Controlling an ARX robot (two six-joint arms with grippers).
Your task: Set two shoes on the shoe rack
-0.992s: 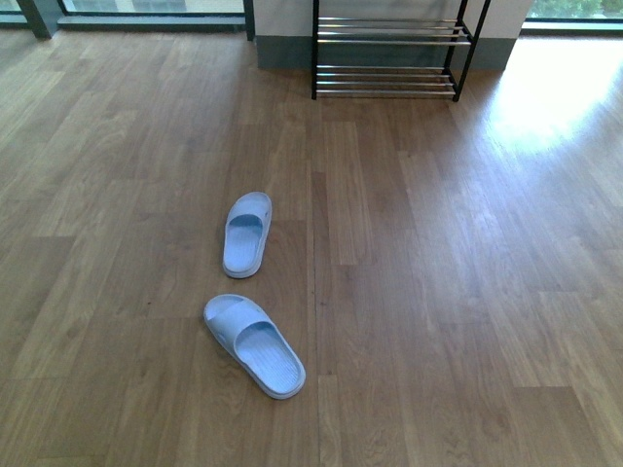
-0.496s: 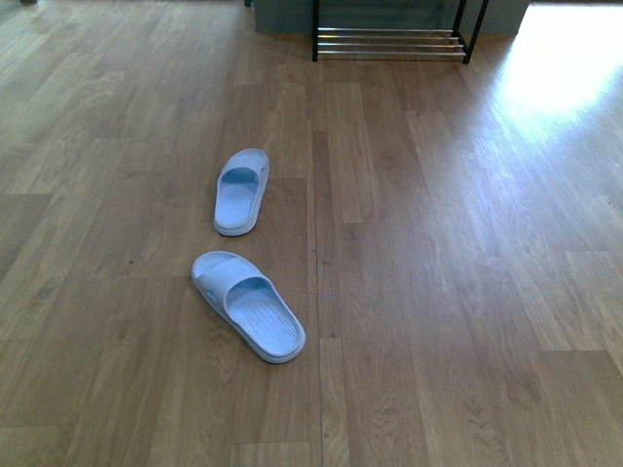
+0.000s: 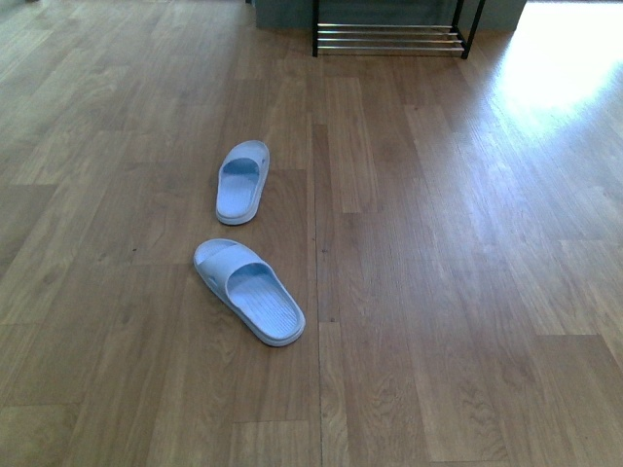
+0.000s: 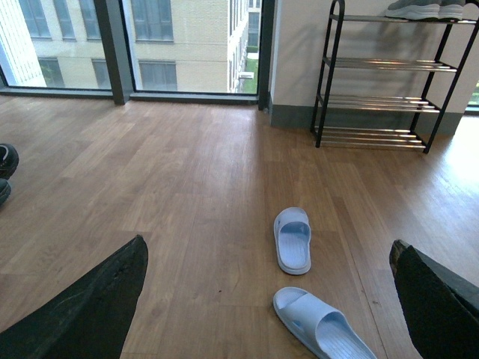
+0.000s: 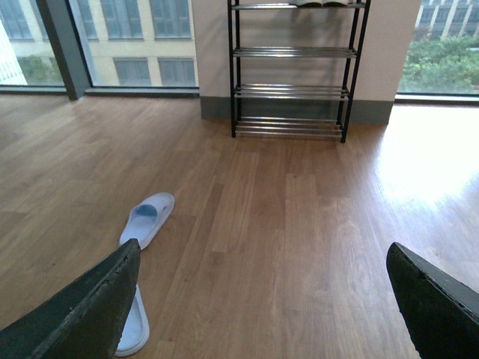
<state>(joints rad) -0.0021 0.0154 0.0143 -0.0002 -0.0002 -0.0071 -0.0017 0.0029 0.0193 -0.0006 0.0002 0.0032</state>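
plainly the left gripper (image 4: 268, 243) and right gripper (image 5: 263, 245) gape wide and empty; the angled near slide (image 3: 248, 290) and far slide (image 3: 241, 181) lie flat, so a pinch may skid them.

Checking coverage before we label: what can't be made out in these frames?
- Front view: shoe rack cut by the top edge; only its lowest bars show.
- Left wrist view: grey shoes on the rack's top tier cut by the edge; only their lower parts show.
- Right wrist view: near slide mostly behind a finger.
- Left wrist view: dark shoes cut by the edge.
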